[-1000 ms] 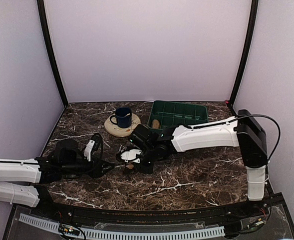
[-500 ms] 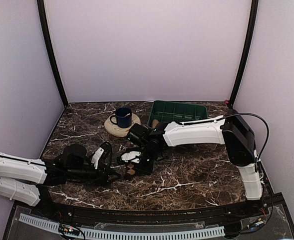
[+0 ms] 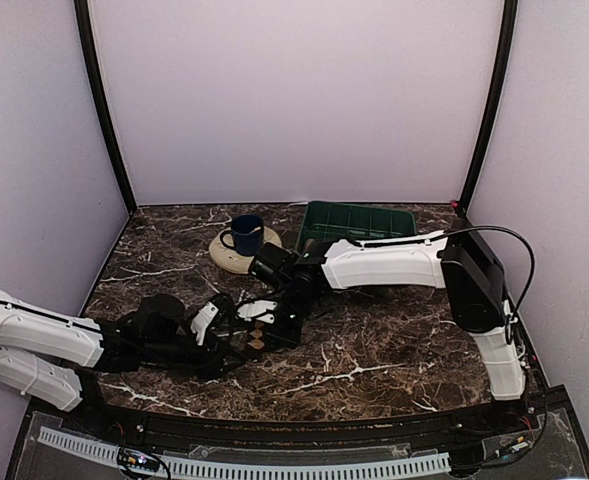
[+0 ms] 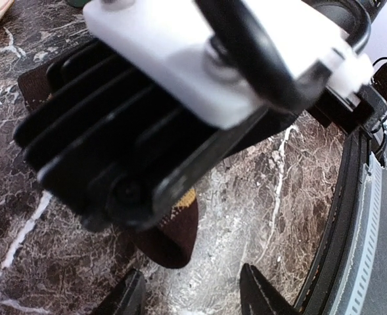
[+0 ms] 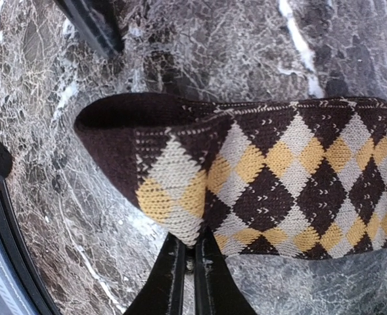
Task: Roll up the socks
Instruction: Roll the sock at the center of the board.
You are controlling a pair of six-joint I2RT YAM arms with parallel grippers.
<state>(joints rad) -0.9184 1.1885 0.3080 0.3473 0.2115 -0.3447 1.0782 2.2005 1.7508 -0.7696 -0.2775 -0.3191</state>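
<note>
The dark brown argyle sock (image 5: 292,177) lies flat on the marble, its toe end folded over. My right gripper (image 5: 192,259) is shut on the folded edge of that sock. From above, only a small patch of the sock (image 3: 258,341) shows under the right gripper (image 3: 261,330). In the left wrist view the right gripper's black and white body fills the frame, and the brown sock toe (image 4: 170,239) pokes out below it. My left gripper (image 4: 193,298) is open just short of that toe, holding nothing. From above, the left gripper (image 3: 236,349) sits left of the sock.
A blue mug (image 3: 245,234) stands on a round wooden coaster (image 3: 232,260) at the back. A green tray (image 3: 374,220) sits behind the right arm. The table's black front rail (image 4: 357,216) runs close by the left gripper.
My left arm has moved right towards the sock and its jaws have opened wider. The right arm has turned a little and edged nearer, still gripping the sock.
</note>
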